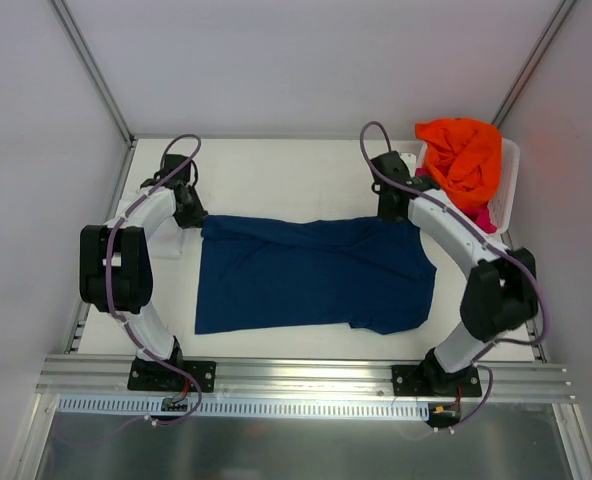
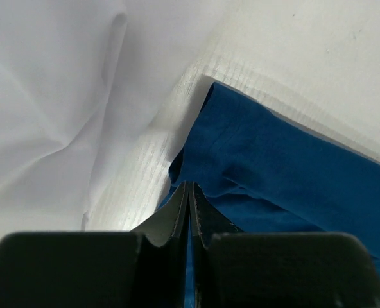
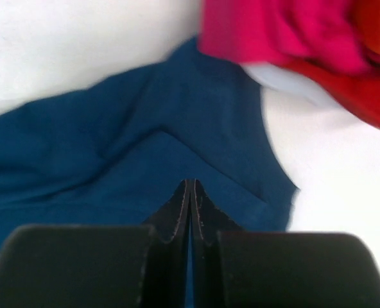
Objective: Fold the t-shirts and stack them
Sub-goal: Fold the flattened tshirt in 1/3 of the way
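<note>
The navy t-shirt (image 1: pixel 311 275) lay spread flat mid-table. The left gripper (image 2: pixel 189 187), fingers pressed together, sat at its 10 o'clock corner. The right gripper (image 3: pixel 189 185), likewise closed, sat at its 1 o'clock corner and pinched no cloth; whether the left one did was unclear.

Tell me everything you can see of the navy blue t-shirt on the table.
The navy t-shirt is soft, plain cloth, lying spread wide and mostly flat on the white table, with a few wrinkles and a folded band along its far edge. The left gripper and the right gripper, both closed, are at that far edge, one near each corner.
</note>
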